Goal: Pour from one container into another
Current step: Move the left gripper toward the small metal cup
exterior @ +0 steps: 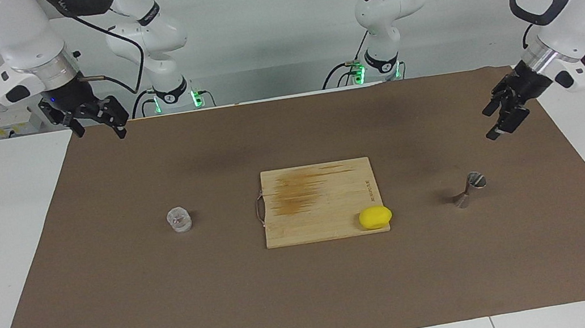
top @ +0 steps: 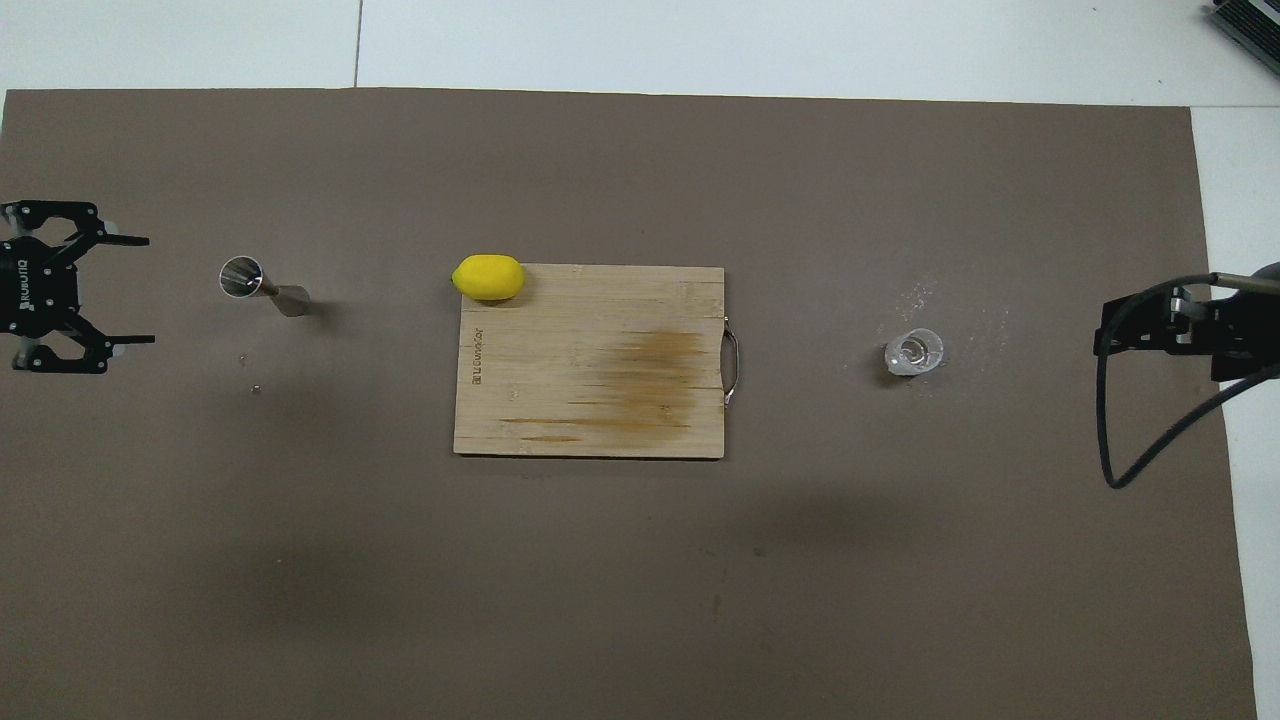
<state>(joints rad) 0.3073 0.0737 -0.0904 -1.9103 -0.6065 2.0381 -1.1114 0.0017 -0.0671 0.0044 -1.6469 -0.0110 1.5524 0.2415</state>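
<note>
The clear cup (exterior: 179,220) (top: 913,352) stands on the brown mat toward the right arm's end. The silvery hourglass jigger (exterior: 468,190) (top: 262,287) stands on the mat toward the left arm's end. My left gripper (exterior: 490,125) (top: 150,290) hangs open over the mat's edge at that end, its fingers pointing toward the jigger and well apart from it. My right gripper (exterior: 98,133) (top: 1102,335) waits open, high over the middle of the mat's edge at its own end, away from the cup. Neither gripper holds anything.
A wooden cutting board (exterior: 320,200) (top: 590,360) with a metal handle lies in the middle of the mat, between cup and jigger. A yellow lemon (exterior: 375,217) (top: 488,277) sits on the board's corner toward the jigger. A black cable (top: 1130,440) loops beside the right gripper.
</note>
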